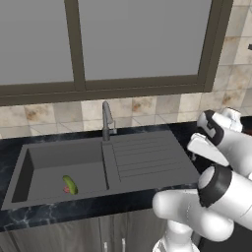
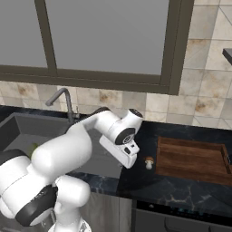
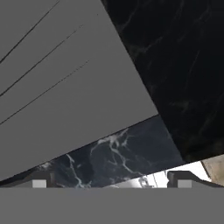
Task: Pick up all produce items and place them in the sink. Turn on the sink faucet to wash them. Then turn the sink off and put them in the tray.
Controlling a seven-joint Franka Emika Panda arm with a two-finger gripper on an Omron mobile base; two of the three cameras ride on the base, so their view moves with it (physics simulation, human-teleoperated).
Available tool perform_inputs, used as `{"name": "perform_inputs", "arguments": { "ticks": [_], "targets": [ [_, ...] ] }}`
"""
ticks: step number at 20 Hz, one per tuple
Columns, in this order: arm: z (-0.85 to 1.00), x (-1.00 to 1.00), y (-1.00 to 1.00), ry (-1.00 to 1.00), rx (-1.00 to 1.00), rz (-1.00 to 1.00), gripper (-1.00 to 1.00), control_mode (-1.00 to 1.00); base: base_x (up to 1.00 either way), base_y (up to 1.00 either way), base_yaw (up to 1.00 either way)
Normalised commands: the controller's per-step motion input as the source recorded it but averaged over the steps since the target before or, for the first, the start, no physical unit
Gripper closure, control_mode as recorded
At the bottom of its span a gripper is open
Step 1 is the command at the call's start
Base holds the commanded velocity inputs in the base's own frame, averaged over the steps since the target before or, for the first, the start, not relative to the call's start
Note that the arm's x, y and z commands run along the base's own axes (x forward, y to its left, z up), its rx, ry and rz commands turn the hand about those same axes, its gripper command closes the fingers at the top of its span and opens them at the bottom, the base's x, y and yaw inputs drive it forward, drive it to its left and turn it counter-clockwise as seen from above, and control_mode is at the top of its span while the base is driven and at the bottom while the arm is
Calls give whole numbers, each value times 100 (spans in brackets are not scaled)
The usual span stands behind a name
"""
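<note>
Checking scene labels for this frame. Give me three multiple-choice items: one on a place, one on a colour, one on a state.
1. Where does the small green oblong cucumber-like vegetable lie?
A. on the brown wooden slatted tray
B. in the dark grey matte sink basin
C. on the ridged drainboard

2. What colour is the countertop around the tray?
A. black with pale veins
B. plain white
C. light wood

3. How do the end effector jaws stand?
A. shut on the small round tan-brown item
B. shut on nothing
C. open, holding nothing

Answers: 1 B, the left base view shows it on the basin floor. 2 A, dark marbled stone shows beside the tray. 3 C, in the hand view the fingertips stand wide apart with bare counter between them.
</note>
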Motion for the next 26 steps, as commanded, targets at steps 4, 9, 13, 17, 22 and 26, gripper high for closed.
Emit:
{"name": "perform_inputs", "arguments": {
  "ticks": [4,9,13,17,22,26],
  "targets": [
    [0,6,-54,7,0,-24,-100,-100,0,0,0],
    [0,16,-47,4,0,-21,-100,-100,0,0,0],
    [-13,29,-24,0,-5,-15,-100,-100,0,0,0],
    [-19,21,-22,0,-8,-14,-100,-100,0,0,0],
    [-21,9,-27,0,-10,-16,-100,-100,0,0,0],
    [-17,10,-27,2,-8,-17,-100,-100,0,0,0]
  ]
}}
